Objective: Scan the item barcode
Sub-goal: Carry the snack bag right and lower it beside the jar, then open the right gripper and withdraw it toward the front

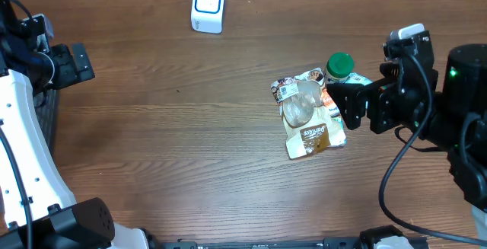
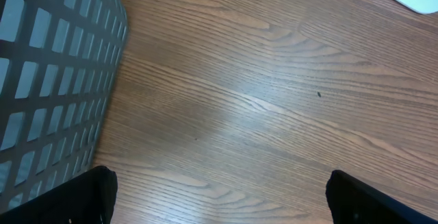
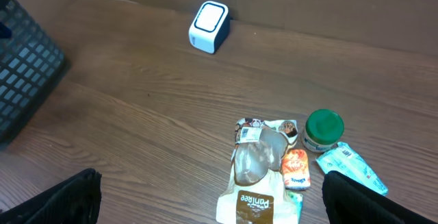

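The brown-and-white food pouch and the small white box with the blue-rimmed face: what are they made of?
The brown-and-white food pouch looks like thin, flexible plastic film with a glossy finish: it is wrinkled and has a see-through window. The small white box is probably hard moulded plastic: smooth, with rounded corners and a slight sheen.

A wood-grain worktop (image 1: 175, 142) carries a white scanner (image 1: 208, 5), a brown pouch (image 1: 310, 123), a green-lidded jar (image 1: 339, 66), a teal sachet (image 3: 352, 168) and a grey mesh basket (image 2: 41, 80).
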